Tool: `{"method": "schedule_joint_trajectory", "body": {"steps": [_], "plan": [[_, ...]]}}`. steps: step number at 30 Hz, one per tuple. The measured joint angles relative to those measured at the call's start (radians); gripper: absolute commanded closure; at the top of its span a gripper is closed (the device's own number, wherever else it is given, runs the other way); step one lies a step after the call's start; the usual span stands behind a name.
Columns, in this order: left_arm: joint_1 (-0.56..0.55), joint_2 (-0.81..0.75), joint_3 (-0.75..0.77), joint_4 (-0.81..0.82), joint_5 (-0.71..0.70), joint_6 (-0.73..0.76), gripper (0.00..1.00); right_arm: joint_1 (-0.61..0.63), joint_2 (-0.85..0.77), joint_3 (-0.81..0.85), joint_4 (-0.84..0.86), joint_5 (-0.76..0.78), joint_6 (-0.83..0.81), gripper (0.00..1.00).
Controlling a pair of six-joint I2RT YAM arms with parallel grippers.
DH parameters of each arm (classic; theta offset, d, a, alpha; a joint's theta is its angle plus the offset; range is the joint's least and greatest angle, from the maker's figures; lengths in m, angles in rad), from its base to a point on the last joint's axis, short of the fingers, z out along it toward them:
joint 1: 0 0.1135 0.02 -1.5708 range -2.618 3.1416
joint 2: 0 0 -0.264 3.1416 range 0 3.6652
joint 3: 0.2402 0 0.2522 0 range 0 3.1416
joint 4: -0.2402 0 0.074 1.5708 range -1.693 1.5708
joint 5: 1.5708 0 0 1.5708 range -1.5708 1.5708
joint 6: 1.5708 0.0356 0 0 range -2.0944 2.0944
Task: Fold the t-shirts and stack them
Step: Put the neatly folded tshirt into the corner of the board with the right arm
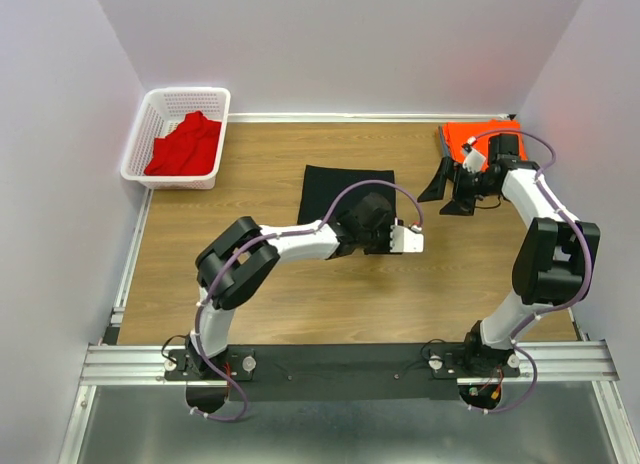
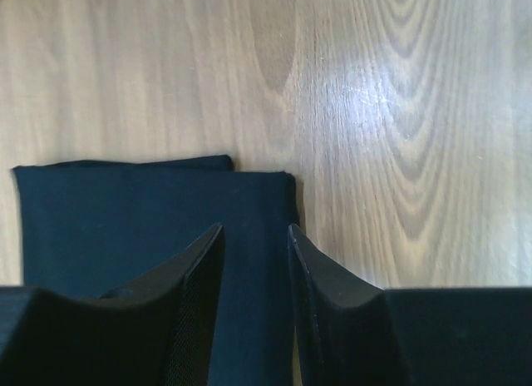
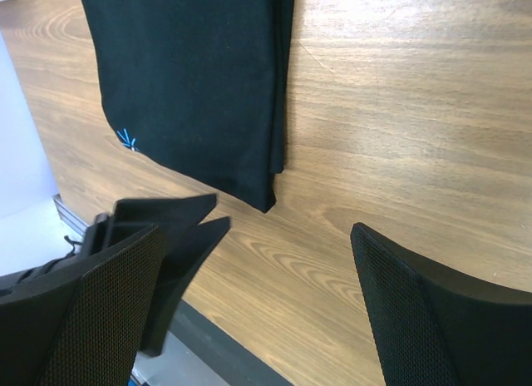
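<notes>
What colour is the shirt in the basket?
Red. The shirt in the white basket shows best in the top external view.

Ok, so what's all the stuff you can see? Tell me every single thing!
black t-shirt: one, black, folded flat in the middle of the table
orange t-shirt: one, bright orange, far right corner of the table
red t-shirt: one, red, crumpled inside the basket
basket: one, white plastic mesh, far left corner of the table
table: one, brown wood, under everything
rail: one, silver metal, near edge, by the arm bases
left gripper: one, black fingers, a little open, over the black t-shirt's edge
right gripper: one, black fingers, wide open, holding nothing, next to the orange t-shirt
</notes>
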Motion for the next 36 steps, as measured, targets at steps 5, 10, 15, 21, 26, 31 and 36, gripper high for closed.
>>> {"method": "schedule_joint_trajectory", "body": {"steps": [5,10,15,21,26,31,36], "plan": [[-0.001,0.058,0.032,0.000,-0.009,0.003,0.53,0.000,0.000,-0.010,0.004,-0.001,0.004,0.00],[-0.003,0.087,0.051,-0.008,-0.007,0.007,0.53,0.000,0.007,-0.011,0.011,-0.003,0.014,0.00],[-0.003,0.109,0.061,-0.026,-0.007,0.017,0.54,0.000,0.026,-0.012,0.029,-0.016,0.030,0.00],[-0.003,0.128,0.082,-0.028,0.001,0.019,0.80,0.000,0.023,-0.051,0.095,-0.032,0.077,0.00],[0.003,0.147,0.119,-0.065,0.034,0.021,1.00,0.000,0.016,-0.150,0.199,-0.029,0.142,0.00],[0.035,0.147,0.169,-0.127,0.098,0.010,1.00,0.000,0.005,-0.299,0.389,-0.017,0.257,0.00],[0.069,0.146,0.209,-0.168,0.157,-0.014,1.00,0.018,-0.008,-0.446,0.634,-0.013,0.418,0.00]]}}
